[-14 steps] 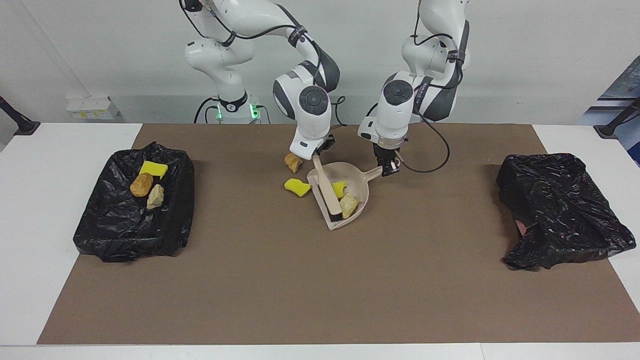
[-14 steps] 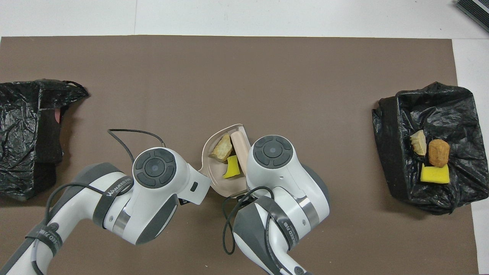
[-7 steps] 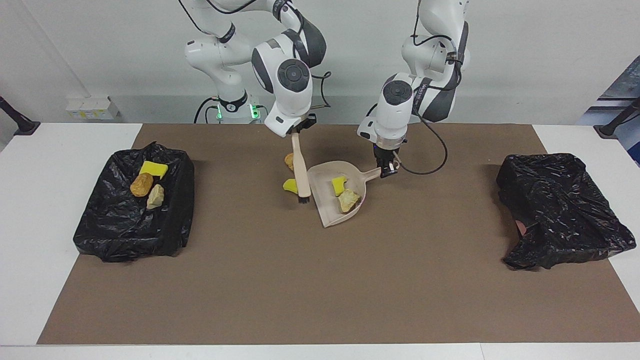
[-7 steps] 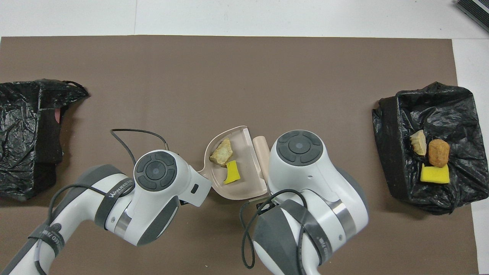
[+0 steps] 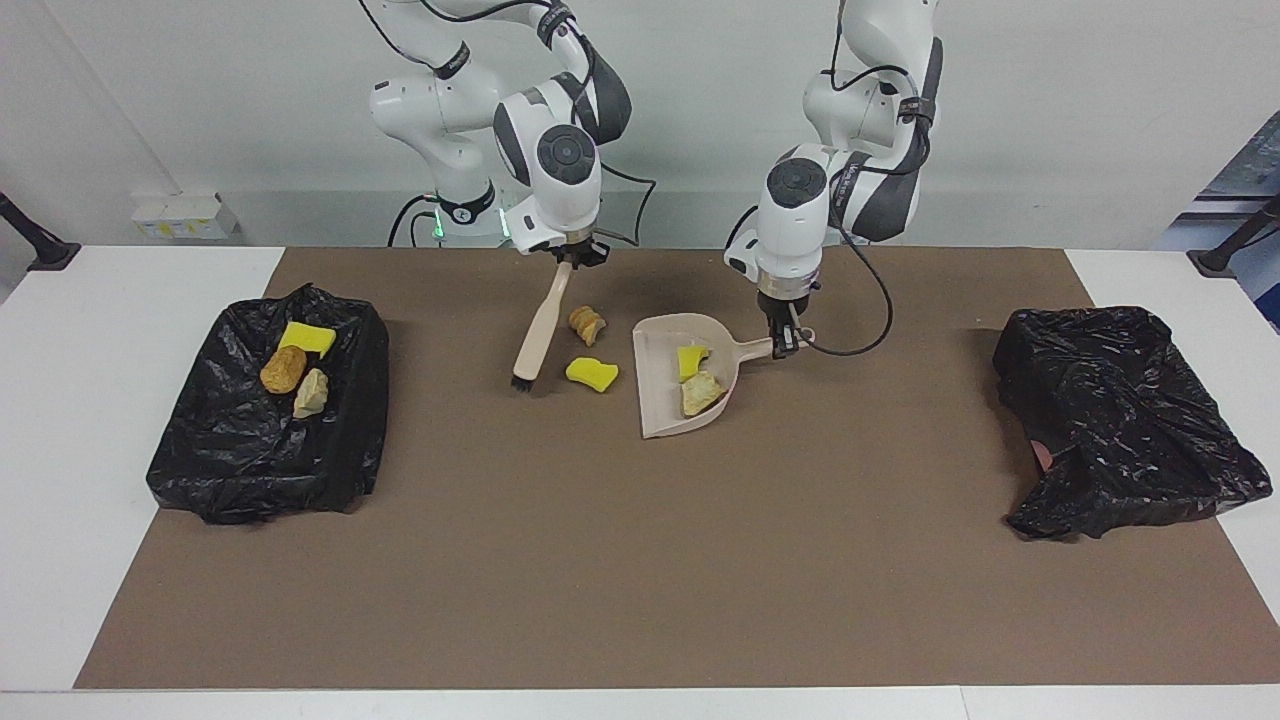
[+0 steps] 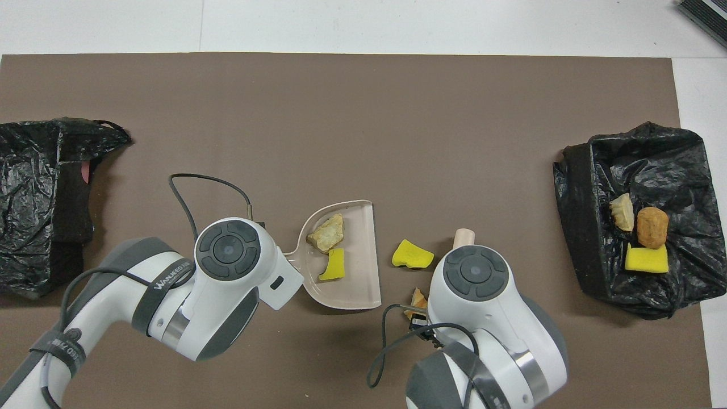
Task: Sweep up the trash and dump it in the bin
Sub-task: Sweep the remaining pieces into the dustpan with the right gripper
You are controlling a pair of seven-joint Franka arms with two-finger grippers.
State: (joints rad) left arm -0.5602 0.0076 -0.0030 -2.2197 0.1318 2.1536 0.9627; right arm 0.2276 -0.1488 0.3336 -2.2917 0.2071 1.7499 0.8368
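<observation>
Overhead, right pincer (image 5: 572, 262) hidden under wrist, brush (image 5: 537, 329) mostly covered.

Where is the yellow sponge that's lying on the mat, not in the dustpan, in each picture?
Facing view: the loose yellow sponge lies near the picture's middle, between the brush and the dustpan.
Overhead view: the sponge lies just past the dustpan's open edge, toward the right arm's end.
Shared landmark: the dustpan beside it.

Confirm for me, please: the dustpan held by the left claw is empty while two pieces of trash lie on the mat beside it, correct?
Not quite. The facing view shows the dustpan holding a yellow sponge chunk and a pale, rock-like piece. The left claw does hold its handle, and two pieces lie beside it.
</observation>
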